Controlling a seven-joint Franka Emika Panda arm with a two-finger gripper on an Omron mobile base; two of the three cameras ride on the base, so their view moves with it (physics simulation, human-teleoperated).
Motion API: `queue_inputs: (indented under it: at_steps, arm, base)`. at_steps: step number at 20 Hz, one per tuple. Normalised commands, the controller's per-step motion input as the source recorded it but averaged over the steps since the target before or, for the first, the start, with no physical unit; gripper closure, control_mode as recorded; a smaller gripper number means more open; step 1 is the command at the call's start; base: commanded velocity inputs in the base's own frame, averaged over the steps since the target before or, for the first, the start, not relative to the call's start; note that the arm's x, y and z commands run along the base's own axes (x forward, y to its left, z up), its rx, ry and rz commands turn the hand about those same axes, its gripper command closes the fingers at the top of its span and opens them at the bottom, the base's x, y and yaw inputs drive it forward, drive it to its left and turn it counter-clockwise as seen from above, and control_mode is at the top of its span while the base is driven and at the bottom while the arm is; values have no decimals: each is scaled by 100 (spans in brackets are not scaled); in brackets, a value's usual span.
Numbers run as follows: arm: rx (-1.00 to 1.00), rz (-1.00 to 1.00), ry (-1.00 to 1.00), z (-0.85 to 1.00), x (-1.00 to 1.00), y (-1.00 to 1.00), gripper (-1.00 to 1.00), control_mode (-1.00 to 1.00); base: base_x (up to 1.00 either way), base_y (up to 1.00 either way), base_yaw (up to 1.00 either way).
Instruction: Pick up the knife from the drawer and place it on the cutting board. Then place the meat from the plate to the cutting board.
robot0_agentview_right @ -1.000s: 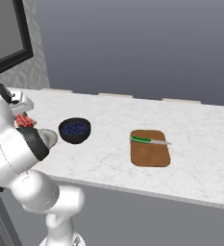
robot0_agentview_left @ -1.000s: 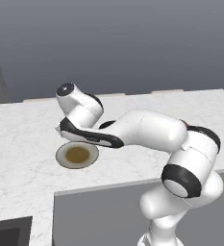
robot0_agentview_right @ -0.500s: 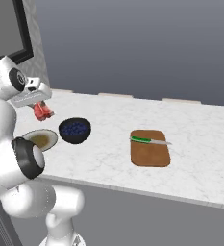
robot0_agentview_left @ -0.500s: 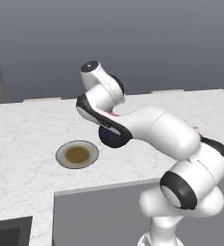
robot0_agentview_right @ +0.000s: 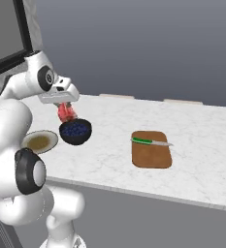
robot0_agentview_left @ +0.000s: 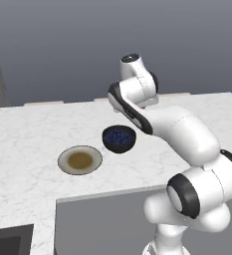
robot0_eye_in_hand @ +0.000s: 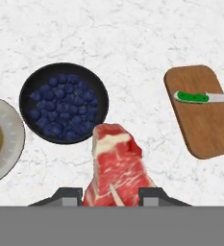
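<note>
Step in hand: transfer of the meat (robot0_eye_in_hand: 117,166) to the cutting board (robot0_agentview_right: 152,148). My end effector (robot0_agentview_right: 66,109) is clamped on the meat, held in the air above the dark blue bowl (robot0_agentview_right: 75,131). The knife (robot0_agentview_right: 151,142) already lies across the far end of the board, so the first part of the task reads as done. The plate (robot0_agentview_right: 39,141) sits with brown sauce in it on the bench (robot0_agentview_right: 206,140), left of the bowl.

Next move, in my judgement: carry right across open bench to the board, then lower onto its near half, clear of the knife. The bench is unobstructed between bowl and board; the board sits well inside the near edge.
</note>
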Motion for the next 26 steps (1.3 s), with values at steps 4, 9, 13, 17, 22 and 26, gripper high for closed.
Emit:
queue_inputs:
  at_steps: [4, 9, 13, 17, 22, 26]
  arm:
    - [15, -11, 6, 0, 15, -100, 100, -100]
    - [14, -10, 4, 0, 10, -100, 100, -100]
    - [1, -10, 0, -12, -1, -100, 100, -100]
    - [0, -13, 0, -31, -10, -100, 100, -100]
    - [1, -9, 8, -44, -1, -100, 100, -100]
    - [5, -1, 14, -55, 0, -98, 100, -100]
  base:
    - [0, 0, 0]
    - [0, 0, 0]
    - [0, 0, 0]
    - [0, 0, 0]
    - [0, 0, 0]
    - [0, 0, 0]
